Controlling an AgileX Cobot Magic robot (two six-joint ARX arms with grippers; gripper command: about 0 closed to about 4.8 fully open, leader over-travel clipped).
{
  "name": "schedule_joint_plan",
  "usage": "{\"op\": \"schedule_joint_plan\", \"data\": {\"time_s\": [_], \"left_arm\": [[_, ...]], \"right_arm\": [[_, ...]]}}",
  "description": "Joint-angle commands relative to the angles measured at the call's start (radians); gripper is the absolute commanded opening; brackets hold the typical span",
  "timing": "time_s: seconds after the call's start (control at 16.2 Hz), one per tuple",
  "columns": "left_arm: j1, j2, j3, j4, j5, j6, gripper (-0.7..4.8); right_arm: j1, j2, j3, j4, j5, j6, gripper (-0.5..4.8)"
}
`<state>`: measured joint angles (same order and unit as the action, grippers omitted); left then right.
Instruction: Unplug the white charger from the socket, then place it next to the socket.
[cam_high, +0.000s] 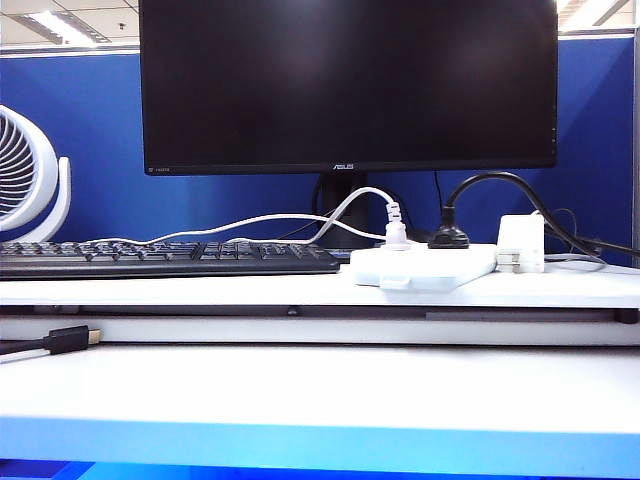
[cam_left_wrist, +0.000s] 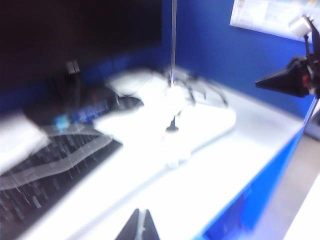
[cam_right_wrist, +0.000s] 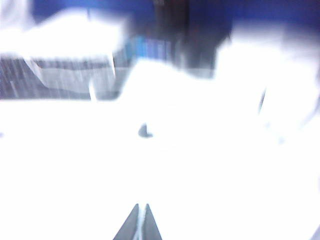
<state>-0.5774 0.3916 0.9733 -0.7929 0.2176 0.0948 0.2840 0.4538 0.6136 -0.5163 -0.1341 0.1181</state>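
The white charger (cam_high: 521, 243) stands upright on the desk right beside the right end of the socket (cam_high: 423, 265), a flat white power strip. A small white cable plug (cam_high: 396, 228) and a black round plug (cam_high: 449, 237) sit in the socket's top. Neither gripper shows in the exterior view. In the blurred left wrist view my left gripper (cam_left_wrist: 141, 214) is shut and empty, well back from the socket (cam_left_wrist: 200, 125). The right wrist view is blurred too. There my right gripper (cam_right_wrist: 141, 207) is nearly shut above the white desk, and the charger cannot be made out.
A black keyboard (cam_high: 160, 258) lies left of the socket, with a monitor (cam_high: 348, 85) behind it and cables trailing between. A white fan (cam_high: 30, 175) stands at far left. A dark pointed arm part (cam_left_wrist: 292, 80) shows in the left wrist view.
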Motion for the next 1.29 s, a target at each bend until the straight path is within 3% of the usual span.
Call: {"op": "schedule_joint_plan", "data": {"time_s": [0.06,0.18,0.43,0.62,0.86,1.11,1.29], "left_arm": [[0.001,-0.002,-0.156,0.116,-0.051,-0.022,-0.05],[0.001,0.002,-0.373,0.338,-0.099,-0.037,-0.05],[0.000,0.027,-0.616,0.527,-0.121,-0.150,-0.05],[0.001,0.028,-0.795,0.752,-0.128,-0.156,-0.05],[0.001,0.027,-0.883,0.807,-0.127,-0.147,-0.05],[0.001,0.027,-0.897,0.807,-0.156,-0.072,-0.05],[0.001,0.027,-0.902,0.811,-0.180,-0.068,-0.05]], "right_arm": [[0.001,-0.048,-0.108,0.135,0.006,0.043,-0.06],[0.000,-0.082,-0.219,0.238,0.012,0.043,-0.06],[0.000,-0.084,-0.335,0.253,0.001,0.045,-0.05],[0.000,-0.088,-0.443,0.379,0.001,0.060,-0.06],[0.000,-0.088,-0.545,0.465,0.000,0.072,-0.06],[0.000,-0.088,-0.608,0.455,0.000,0.073,-0.06],[0.000,-0.088,-0.608,0.445,0.002,0.072,-0.06]]}}
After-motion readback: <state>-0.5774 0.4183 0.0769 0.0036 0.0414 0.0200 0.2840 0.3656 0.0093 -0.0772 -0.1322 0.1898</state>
